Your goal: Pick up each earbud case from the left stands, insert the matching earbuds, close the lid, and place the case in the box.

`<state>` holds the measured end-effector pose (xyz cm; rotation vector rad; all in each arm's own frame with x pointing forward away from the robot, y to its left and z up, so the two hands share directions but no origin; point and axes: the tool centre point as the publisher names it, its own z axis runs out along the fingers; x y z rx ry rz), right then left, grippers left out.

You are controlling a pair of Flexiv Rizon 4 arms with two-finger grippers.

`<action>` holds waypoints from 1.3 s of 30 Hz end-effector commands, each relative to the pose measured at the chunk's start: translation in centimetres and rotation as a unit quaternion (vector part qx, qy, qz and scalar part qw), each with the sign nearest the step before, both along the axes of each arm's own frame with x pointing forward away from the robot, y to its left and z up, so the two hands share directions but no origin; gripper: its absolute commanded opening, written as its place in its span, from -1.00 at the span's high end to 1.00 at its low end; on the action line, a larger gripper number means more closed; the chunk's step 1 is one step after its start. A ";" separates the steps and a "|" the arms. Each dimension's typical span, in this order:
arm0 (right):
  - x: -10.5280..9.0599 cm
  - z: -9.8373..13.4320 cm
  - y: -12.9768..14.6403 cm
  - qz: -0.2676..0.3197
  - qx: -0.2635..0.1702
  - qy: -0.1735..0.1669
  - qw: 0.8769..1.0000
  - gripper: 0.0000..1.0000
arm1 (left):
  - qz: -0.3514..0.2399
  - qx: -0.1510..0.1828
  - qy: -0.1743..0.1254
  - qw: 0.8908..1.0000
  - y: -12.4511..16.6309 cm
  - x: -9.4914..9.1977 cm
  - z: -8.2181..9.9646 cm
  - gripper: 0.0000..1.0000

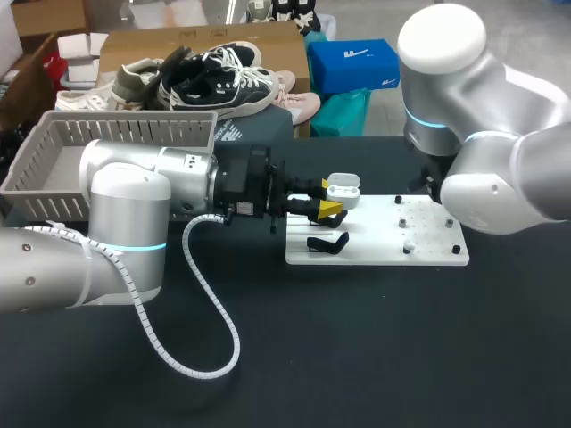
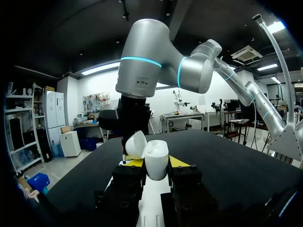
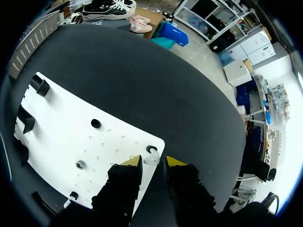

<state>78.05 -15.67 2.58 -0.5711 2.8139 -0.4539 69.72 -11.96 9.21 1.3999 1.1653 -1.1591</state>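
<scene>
My left gripper (image 1: 326, 207) is shut on a white earbud case (image 1: 343, 190) with its lid open, held above the left part of the white board (image 1: 375, 250). In the left wrist view the case (image 2: 156, 161) sits between the yellow tips of the left gripper (image 2: 152, 163), and the lid (image 2: 136, 144) tilts back. My right gripper (image 3: 154, 161) hangs over the board's corner, open, its tips close around a small white earbud (image 3: 151, 159) beside a black socket (image 3: 151, 149). In the head view the right arm (image 1: 500, 169) hides its own fingers.
Black stands (image 1: 326, 242) sit on the board's left side, below the held case. Small pegs (image 1: 407, 247) dot its right half. A grey slatted basket (image 1: 134, 132) stands at the back left. A white coiled cable (image 1: 210, 308) loops across the black table.
</scene>
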 end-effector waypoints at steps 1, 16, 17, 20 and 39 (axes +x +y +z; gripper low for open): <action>0.0 -0.1 0.1 -0.002 -0.001 0.002 1.000 0.51 | -0.001 -0.001 0.000 1.000 0.0 0.1 -0.1 1.00; -0.1 -0.4 0.0 -0.005 0.000 0.008 1.000 0.91 | -0.001 -0.001 0.000 1.000 0.0 0.1 -0.1 1.00; -0.1 -0.5 -0.1 -0.005 0.000 0.008 1.000 0.95 | -0.001 -0.001 0.000 1.000 0.0 0.1 -0.1 1.00; -0.1 -0.5 -0.1 -0.005 0.001 0.010 1.000 1.00 | -0.001 -0.001 0.000 1.000 0.0 0.1 -0.1 1.00; -1.1 1.7 0.2 0.004 0.001 -0.002 1.000 1.00 | -0.001 -0.001 0.000 1.000 0.0 0.1 -0.1 1.00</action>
